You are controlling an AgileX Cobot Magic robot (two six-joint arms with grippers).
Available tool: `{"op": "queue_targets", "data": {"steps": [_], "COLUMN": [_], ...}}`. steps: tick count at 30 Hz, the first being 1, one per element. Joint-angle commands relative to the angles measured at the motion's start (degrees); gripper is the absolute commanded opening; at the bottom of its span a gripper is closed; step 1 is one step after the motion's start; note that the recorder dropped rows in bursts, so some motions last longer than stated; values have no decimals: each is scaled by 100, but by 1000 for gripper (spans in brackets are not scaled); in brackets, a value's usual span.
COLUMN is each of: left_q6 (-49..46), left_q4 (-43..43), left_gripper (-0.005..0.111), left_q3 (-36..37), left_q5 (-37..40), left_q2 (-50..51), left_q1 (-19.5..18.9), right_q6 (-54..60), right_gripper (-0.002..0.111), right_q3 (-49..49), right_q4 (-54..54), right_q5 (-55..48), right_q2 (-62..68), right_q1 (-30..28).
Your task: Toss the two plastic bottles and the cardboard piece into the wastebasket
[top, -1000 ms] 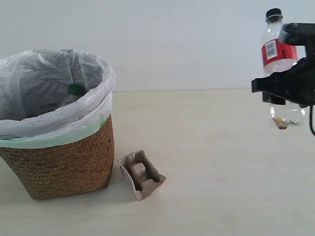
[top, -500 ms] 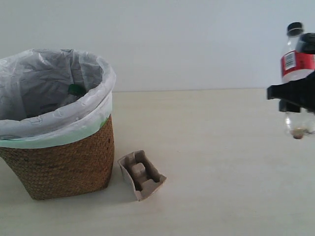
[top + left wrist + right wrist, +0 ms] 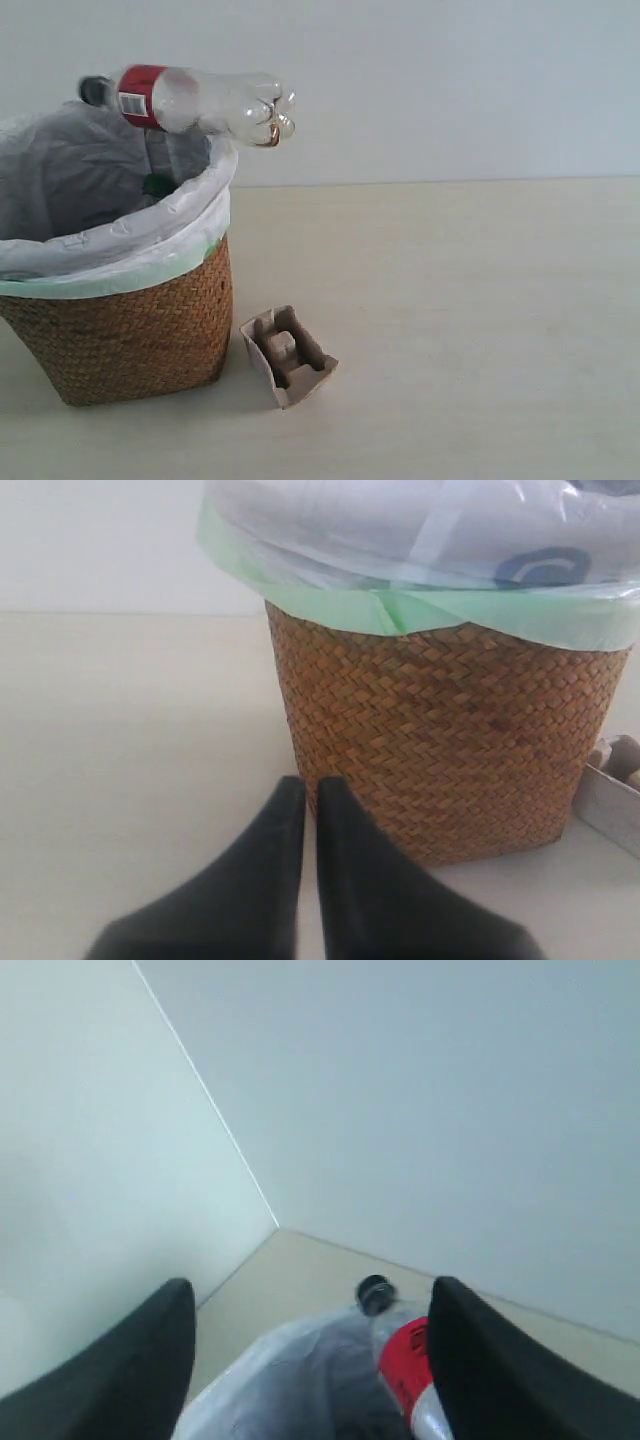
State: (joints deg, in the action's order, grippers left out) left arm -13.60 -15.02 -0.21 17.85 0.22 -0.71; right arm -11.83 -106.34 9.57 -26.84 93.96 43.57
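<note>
The black-capped bottle with the red-white label (image 3: pixel 200 100) lies level in the air over the wastebasket (image 3: pixel 130 320), cap toward the left, with nothing holding it. My right gripper (image 3: pixel 312 1295) is open above the bag (image 3: pixel 290 1380); the bottle (image 3: pixel 405 1360) is beyond its wide-apart fingers. Inside the basket a green cap (image 3: pixel 155 183) shows. The cardboard piece (image 3: pixel 288 355) lies on the table by the basket's right foot. My left gripper (image 3: pixel 310 785) is shut on nothing, low beside the wicker wall (image 3: pixel 450 740). Neither gripper shows in the exterior view.
The beige table (image 3: pixel 450 300) stretches to the right of the basket and meets a pale wall (image 3: pixel 450 90). The cardboard piece's edge (image 3: pixel 615 780) peeks in at the side of the left wrist view.
The red-label bottle was upright in my right gripper at the far right. Now it is level over the basket, out of the open fingers, and the arm has left the exterior view.
</note>
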Motion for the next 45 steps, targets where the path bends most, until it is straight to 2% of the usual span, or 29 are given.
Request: {"op": "queue_targets", "data": {"steps": [1,6,16,25,38,45], "left_q6": [-14,-14,-14,-14,-14,-14], "left_q4": [-15,-15,-15,-15,-15,-15], "left_gripper": [4,4,4,4,4,4], "left_q3": [21,21,21,21,21,21], "left_q5": [-29,-29,-29,-29,-29,-29], "left_q2": [-22,-22,-22,-22,-22,-22], "left_q1": [-22,-22,-22,-22,-22,-22], "right_q6": [-201,-326,-659,-255,459,692], "right_gripper": [62,65,65,65,65,65], "right_q3": [-239,-228,-228,-228,-228,-228], "right_q4": [-866,-1717,-2791,-2613,-1182,-957], "right_q5": [-1241,-2612,-3515,-4312,-4312,-4312], "right_q2": [53,53,104,457,1380,2153], "right_q1": [-194,-400,-477,-477,-477,-477]}}
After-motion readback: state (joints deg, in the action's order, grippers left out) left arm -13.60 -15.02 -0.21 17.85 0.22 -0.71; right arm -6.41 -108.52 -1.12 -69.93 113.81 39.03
